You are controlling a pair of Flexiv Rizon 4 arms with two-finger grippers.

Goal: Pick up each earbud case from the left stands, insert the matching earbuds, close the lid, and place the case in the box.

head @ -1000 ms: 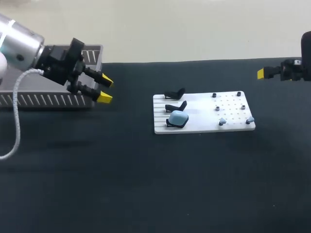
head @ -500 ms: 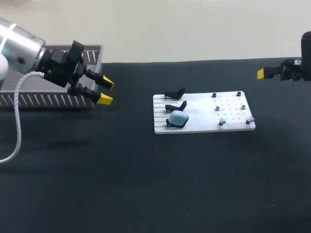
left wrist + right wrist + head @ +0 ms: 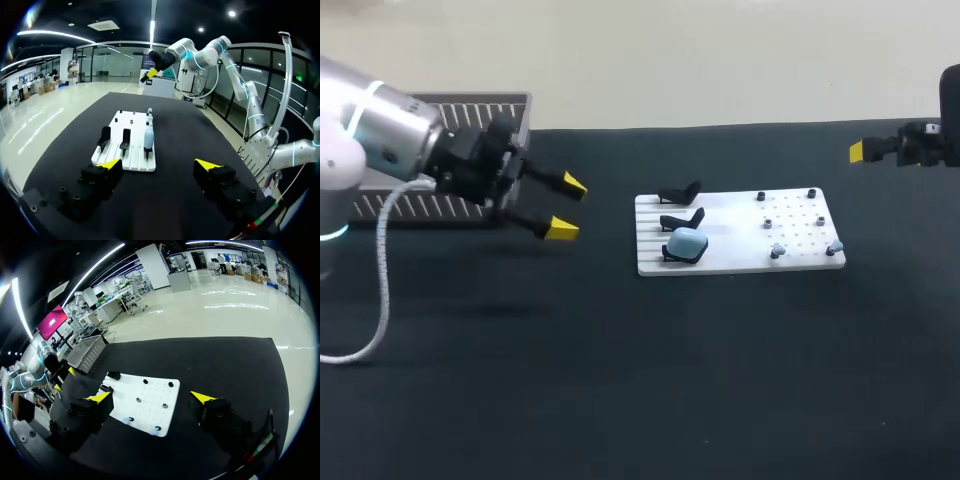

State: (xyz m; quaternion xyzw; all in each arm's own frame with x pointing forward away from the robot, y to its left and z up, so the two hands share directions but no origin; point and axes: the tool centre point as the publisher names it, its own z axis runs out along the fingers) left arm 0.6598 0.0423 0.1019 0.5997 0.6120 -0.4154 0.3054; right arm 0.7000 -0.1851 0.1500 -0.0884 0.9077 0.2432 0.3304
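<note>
The left arm's black two-fingered gripper with bright yellow tips (image 3: 568,207) has moved toward the flat white board with small black stands (image 3: 730,215). A second ago, and half a second ago, its tips hung well away from the board's stand end. Now they are noticeably nearer to that end, though a stretch of dark table still separates them. The silver wrist behind the gripper has come lower and further in towards the board, and the fingers lie flatter. The loose white cable (image 3: 382,270) hanging under the arm has followed, its loop shifted towards the board.
</note>
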